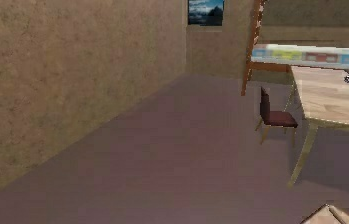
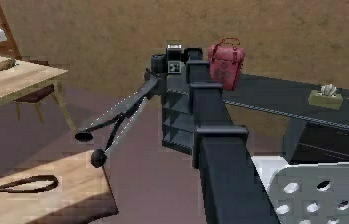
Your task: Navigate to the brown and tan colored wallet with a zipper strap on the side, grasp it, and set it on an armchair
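Roughly, dark two-finger gripper [image 2: 92, 146] on dark square arm bar [image 2: 217, 150] points down-left twd corner of light wooden tabletop [image 2: 67, 190]; can't tell claw's state, nor whether it holds anything. Thin dark strap loop [image 2: 22, 184], poss. the wallet's, lies flat on that tabletop, near the fingertips. Red boxy bag [image 2: 228, 63] stands on long dark counter [image 2: 282, 100]; fwd view has pale wood table [image 1: 327, 95] w/ dark red chair [image 1: 278, 112] beside it.
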